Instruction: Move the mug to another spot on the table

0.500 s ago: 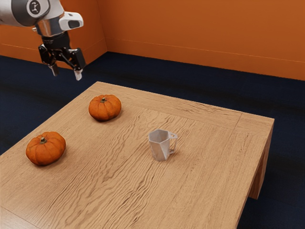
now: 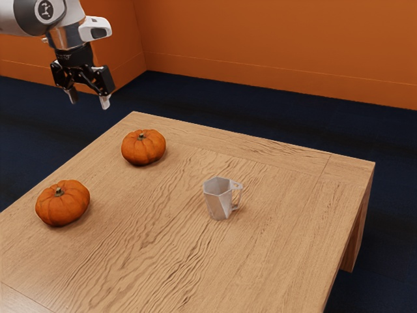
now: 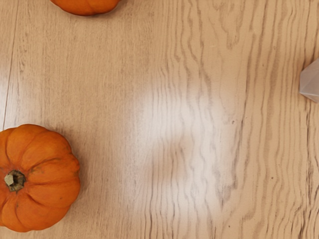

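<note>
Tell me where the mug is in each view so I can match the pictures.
Exterior view: the mug stands near the middle of the table, to the exterior view's right of both pumpkins.
Wrist view: a pale corner of the mug, cut off at the picture's edge, across bare wood from the pumpkins.
Shared landmark: the two pumpkins.

Bare table (image 2: 293, 261) on every side of mug (image 2: 221, 197). Obstacles: far pumpkin (image 2: 143, 147) and near pumpkin (image 2: 62, 203), both well apart from it, exterior view's left.
</note>
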`<control>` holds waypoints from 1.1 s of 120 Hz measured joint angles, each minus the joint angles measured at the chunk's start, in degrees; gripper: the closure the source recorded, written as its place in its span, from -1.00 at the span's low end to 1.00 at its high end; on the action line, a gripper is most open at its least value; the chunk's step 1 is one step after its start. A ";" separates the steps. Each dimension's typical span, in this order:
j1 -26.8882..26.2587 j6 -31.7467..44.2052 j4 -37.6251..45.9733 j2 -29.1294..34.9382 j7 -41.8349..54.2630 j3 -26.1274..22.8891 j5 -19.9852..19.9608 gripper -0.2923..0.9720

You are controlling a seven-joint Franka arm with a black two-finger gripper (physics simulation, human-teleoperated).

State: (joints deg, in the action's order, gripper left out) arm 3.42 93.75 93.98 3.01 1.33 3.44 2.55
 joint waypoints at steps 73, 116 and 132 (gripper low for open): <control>-9.74 0.14 -3.42 -6.85 1.23 -0.94 0.83 -0.54; -18.25 4.61 -3.51 -14.46 11.10 -1.89 1.84 -0.54; -19.72 8.49 -3.54 -17.14 16.38 -1.88 2.90 -0.54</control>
State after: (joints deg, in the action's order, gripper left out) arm -16.29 102.23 90.44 -14.13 17.71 1.56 5.45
